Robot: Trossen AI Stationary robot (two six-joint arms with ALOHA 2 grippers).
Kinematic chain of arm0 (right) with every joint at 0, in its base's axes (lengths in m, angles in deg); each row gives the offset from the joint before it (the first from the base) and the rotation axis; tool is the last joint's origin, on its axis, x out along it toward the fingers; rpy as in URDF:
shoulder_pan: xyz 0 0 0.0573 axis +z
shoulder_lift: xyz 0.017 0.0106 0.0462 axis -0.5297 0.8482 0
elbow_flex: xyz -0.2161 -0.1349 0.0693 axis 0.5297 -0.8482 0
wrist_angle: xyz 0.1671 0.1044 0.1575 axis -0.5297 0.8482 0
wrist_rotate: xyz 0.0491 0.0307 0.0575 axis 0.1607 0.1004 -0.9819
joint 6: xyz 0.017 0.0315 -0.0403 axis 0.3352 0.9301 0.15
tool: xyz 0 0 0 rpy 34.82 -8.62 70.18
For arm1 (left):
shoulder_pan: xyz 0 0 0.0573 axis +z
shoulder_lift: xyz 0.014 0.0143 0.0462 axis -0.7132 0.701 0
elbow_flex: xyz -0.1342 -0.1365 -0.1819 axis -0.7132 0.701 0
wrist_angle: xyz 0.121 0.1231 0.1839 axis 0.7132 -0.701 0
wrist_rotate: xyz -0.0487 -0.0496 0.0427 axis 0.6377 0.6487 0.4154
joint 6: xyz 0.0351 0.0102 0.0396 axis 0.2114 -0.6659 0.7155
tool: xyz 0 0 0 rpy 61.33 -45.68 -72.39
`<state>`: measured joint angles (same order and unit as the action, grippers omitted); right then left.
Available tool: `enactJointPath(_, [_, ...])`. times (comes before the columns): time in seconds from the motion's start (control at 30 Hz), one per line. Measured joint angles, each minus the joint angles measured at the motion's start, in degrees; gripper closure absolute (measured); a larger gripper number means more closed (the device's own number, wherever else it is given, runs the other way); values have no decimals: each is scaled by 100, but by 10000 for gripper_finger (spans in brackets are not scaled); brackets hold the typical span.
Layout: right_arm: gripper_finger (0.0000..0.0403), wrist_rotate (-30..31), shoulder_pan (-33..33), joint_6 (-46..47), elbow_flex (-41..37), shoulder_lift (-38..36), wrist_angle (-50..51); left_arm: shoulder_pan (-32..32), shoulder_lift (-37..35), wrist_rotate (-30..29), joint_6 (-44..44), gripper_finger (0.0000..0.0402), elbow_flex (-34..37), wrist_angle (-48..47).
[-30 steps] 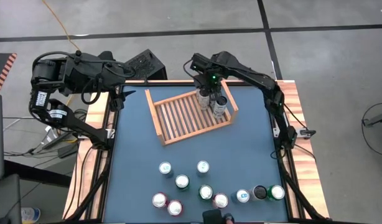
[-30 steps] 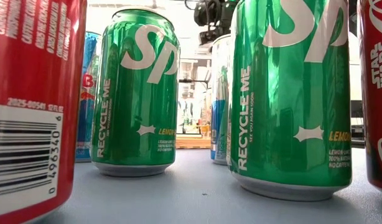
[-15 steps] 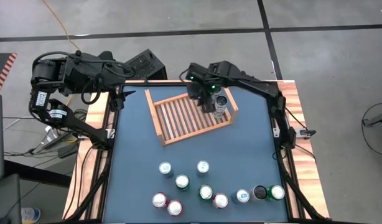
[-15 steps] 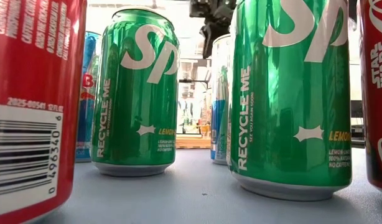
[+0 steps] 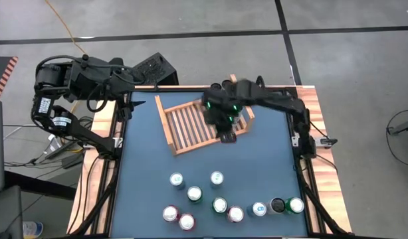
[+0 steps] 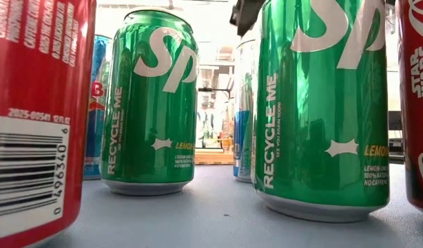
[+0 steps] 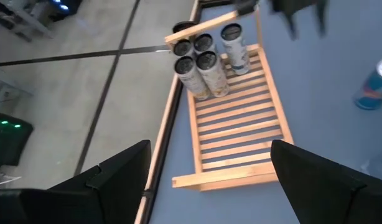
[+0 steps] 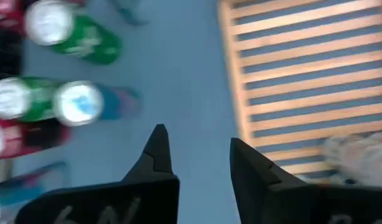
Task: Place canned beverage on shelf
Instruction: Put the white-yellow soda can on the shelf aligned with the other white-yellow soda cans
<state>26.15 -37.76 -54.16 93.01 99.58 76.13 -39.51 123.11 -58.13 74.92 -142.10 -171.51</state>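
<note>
The wooden shelf [image 5: 191, 126] lies slantwise at the table's far middle; it also shows in the left wrist view [image 7: 241, 124]. Several cans [image 7: 203, 62] stand upright in its far right corner, hidden under my right arm in the high view. My right gripper [image 5: 227, 131] hangs over the shelf's near right edge, nearly shut and empty [image 8: 198, 137]. My left gripper [image 5: 127, 103] waits at the table's far left corner, wide open and empty [image 7: 209, 146]. Several more cans [image 5: 217, 178] stand on the table near its front edge.
In the low view, green cans [image 6: 149, 103] [image 6: 322, 103] and red cans [image 6: 32, 117] stand close before the camera. The blue table top [image 5: 144, 153] is bare between the shelf and the front cans. Wooden rails [image 5: 313, 133] border the table's sides.
My right gripper has drawn away from the cans in the shelf's far right corner and moved toward the table's near edge, over the shelf's near right side. The cans stay upright in the shelf.
</note>
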Motion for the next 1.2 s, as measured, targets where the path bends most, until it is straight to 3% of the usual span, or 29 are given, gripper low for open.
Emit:
enactJointPath(0.1, [312, 522, 772, 841, 6, -174, -17, 1, 0, 181, 7, 83, 146, 3])
enactJointPath(0.37, [311, 1197, 2631, 3849, -46, -511, -13, -1, 5, 724, 57, 83, 563, -5])
enactJointPath(0.5, [304, 1077, 3309, 5503, -49, -586, -9, -6, 7, 938, 61, 83, 629, 5])
enactJointPath(0.87, [211, 744, 4611, 9380, -622, -809, -13, -225, 2, 1032, 308, 83, 629, 144])
enactJointPath(1.13, [213, 709, 5483, 12634, -1332, -1124, 15, -230, 2, 1027, 584, 83, 629, 403])
enactJointPath(1.2, [213, 926, 5562, 12973, -1338, -1218, -11, -230, 2, 1025, 657, 83, 629, 423])
